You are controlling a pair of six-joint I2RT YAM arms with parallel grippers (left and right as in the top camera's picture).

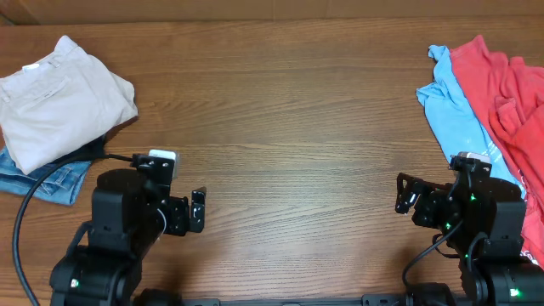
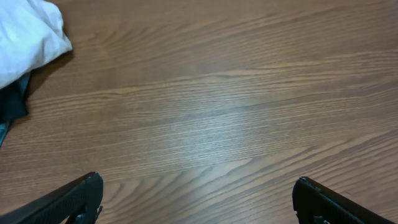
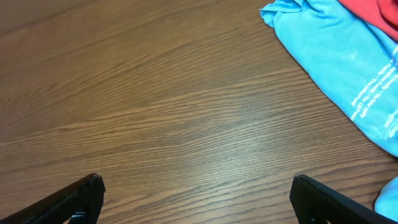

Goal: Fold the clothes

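Arms both hover at the near edge of the brown wood-grain table point(image 1: 289, 127), left gripper point(image 1: 194, 212) and right gripper point(image 1: 406, 194) spread wide, holding nothing; folded beige cotton shorts point(image 1: 59, 98) sit far left, crumpled light-blue fabric top point(image 1: 459, 110) and red fabric top point(image 1: 510, 93) far right

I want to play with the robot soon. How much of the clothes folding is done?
Done: the beige shorts look folded, lying on a denim piece at the left. In hand: nothing, the left end effector and right end effector are both open and empty. Left: the light-blue top and red top lie rumpled at the right.
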